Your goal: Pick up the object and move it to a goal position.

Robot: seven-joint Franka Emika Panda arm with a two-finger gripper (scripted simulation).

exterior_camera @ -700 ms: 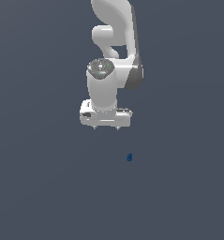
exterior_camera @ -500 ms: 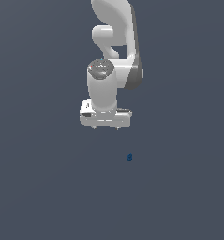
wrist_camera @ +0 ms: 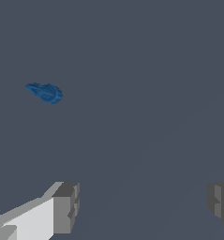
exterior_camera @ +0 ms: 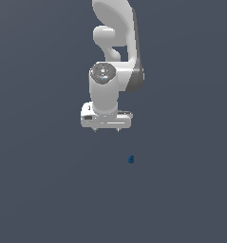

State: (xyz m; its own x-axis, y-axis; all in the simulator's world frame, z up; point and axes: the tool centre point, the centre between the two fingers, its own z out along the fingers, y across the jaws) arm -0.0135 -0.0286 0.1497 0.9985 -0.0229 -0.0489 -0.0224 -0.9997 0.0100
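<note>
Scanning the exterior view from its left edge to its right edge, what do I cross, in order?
Gripper, hanging open at the end of the white arm, → small dark blue object, lying apart from it, lower in the frame and toward the exterior view's right.

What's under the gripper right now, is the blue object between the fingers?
No. Only bare grey floor shows between the open fingers. The blue object lies off to one side, apart from the gripper. Nothing covers it.
</note>
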